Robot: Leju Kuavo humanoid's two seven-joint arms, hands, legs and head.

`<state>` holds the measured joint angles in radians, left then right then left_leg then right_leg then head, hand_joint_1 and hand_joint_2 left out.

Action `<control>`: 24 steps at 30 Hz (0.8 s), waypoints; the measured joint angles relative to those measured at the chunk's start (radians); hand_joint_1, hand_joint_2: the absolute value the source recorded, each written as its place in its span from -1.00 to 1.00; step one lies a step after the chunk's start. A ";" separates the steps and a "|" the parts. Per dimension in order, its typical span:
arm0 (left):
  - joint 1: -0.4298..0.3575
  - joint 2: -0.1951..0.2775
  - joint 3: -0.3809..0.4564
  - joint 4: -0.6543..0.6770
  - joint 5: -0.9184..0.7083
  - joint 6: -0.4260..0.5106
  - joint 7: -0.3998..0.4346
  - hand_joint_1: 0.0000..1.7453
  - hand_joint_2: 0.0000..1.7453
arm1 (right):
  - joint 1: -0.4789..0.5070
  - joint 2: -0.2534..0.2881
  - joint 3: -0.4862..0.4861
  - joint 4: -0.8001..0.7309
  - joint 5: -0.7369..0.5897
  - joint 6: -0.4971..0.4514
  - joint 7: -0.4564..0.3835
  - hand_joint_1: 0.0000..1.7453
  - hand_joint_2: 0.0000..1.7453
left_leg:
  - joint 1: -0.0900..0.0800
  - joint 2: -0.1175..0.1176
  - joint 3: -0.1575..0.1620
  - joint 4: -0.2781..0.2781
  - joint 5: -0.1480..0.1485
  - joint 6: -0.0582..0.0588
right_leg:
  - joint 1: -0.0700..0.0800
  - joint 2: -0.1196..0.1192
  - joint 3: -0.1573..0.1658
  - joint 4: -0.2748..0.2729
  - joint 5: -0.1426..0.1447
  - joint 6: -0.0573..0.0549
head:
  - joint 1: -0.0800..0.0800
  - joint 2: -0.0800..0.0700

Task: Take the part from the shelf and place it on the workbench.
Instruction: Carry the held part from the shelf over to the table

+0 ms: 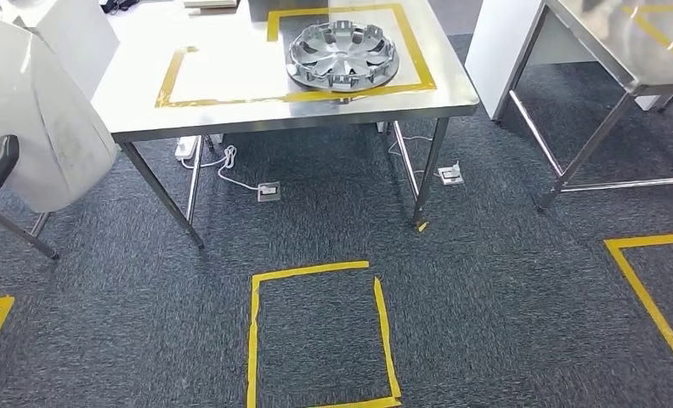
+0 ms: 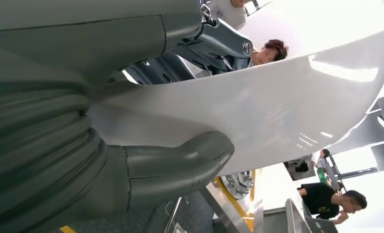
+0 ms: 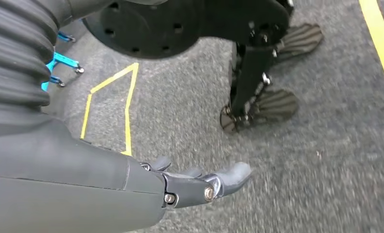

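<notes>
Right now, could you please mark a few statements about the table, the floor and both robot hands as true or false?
1. The silver wheel cover lies inside a yellow taped outline on the steel table. True.
2. The left robot hand is empty. False: it grips a white panel between thumb and fingers.
3. The right robot hand holds nothing and hangs above the floor. True.
4. The floor is bare wood. False: it is dark grey carpet marked with yellow tape.
</notes>
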<state>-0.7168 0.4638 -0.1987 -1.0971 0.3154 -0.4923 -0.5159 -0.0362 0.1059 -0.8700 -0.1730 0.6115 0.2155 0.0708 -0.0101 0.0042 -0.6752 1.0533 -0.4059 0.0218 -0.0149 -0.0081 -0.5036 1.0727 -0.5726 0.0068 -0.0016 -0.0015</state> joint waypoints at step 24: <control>0.017 -0.014 -0.001 0.007 -0.002 0.003 -0.009 1.00 1.00 | 0.005 -0.007 -0.005 0.000 0.001 0.000 0.000 -1.00 1.00 | 0.027 -0.013 -0.036 0.197 -0.215 -0.075 | -0.007 0.016 -0.050 -0.050 0.087 -0.032 | -0.003 0.000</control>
<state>-0.7001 0.4500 -0.1999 -1.0900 0.3136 -0.4894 -0.5247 -0.0311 0.0986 -0.8751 -0.1732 0.6129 0.2155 0.0704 0.0171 -0.0083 -0.7117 1.2508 -0.6206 -0.0535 -0.0217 0.0077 -0.5535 1.0232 -0.4857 -0.0247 -0.0043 -0.0015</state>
